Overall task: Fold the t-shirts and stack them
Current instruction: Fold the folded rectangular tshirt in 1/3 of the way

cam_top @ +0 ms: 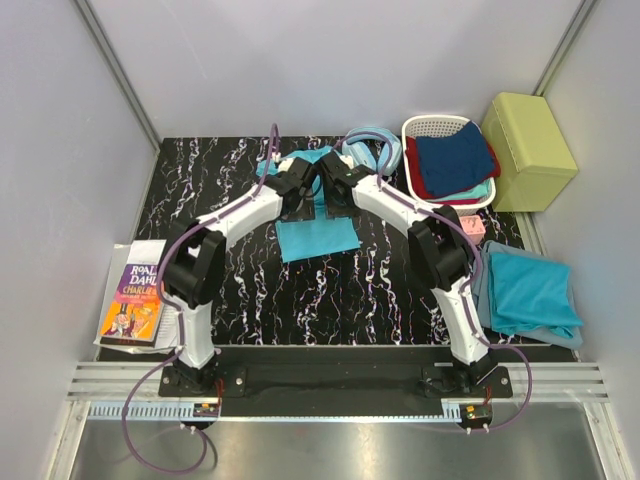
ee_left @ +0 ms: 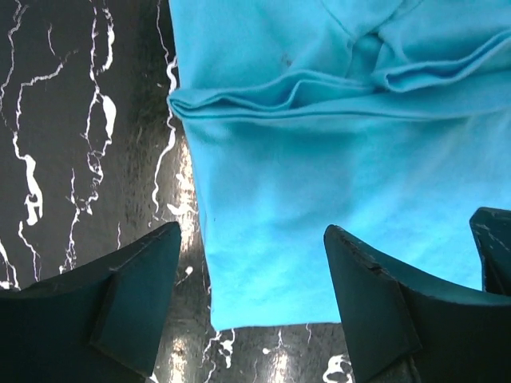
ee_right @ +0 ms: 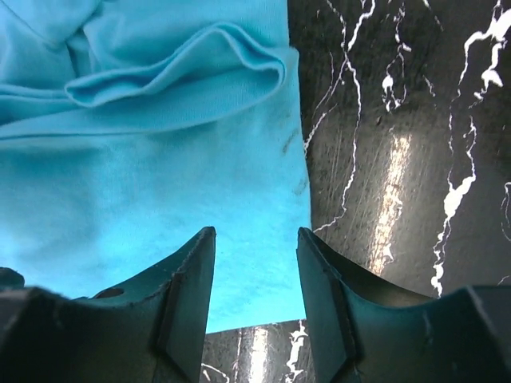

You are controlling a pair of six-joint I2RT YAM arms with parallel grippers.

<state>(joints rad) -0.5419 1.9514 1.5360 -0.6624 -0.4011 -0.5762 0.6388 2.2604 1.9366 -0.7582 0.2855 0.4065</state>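
- While both arms reach in over the middle of the table (cam_top: pixel 260 290), a white basket (cam_top: pixel 430 125) of navy and red cloth, a yellow-green box (cam_top: pixel 530 150) and pale headphones (cam_top: pixel 375 145) crowd the far right corner, close behind the right arm.
- A book (cam_top: pixel 135 300) lies beside the left edge, well apart.
- The shirt (cam_top: pixel 318 240) lies part-folded mid-table under both claws. A stack (cam_top: pixel 528 292) of shirts sits at the right edge.
- The left claw (ee_left: pixel 251 239) is released, its jaws wide across the shirt's left edge.
- The right claw (ee_right: pixel 255 239) is released too, across the shirt's right edge.
- The widest stretch of table lies in front of the shirt, between the arms.
- The cloth is thin, soft and turquoise, with a rolled fold. The table is glossy black, veined white.
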